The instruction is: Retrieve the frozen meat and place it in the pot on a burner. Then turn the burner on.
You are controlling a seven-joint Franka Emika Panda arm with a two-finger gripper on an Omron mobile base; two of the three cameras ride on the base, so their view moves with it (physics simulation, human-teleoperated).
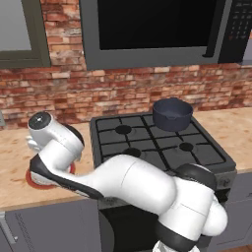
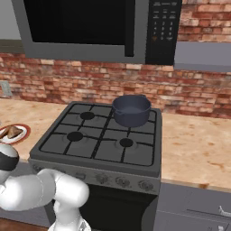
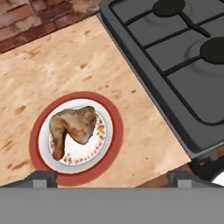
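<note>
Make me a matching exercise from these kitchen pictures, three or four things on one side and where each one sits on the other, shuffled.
Things:
1. golden-brown chicken piece
2. deep dark blue-grey pot
3. round white plate with a red rim
4. black microwave with a keypad

Places:
A. on the wooden counter beside the dark grey stove
B. on the brick wall above the stove
C. on the plate
D. on a back burner grate

Pairs: 1-C, 2-D, 3-A, 4-B

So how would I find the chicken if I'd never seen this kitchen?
Find the dark grey stove, then look at the wooden counter beside it. There sits a round white plate with a red rim. The frozen meat is the lumpy golden-brown piece lying on it, the only food around.
</note>
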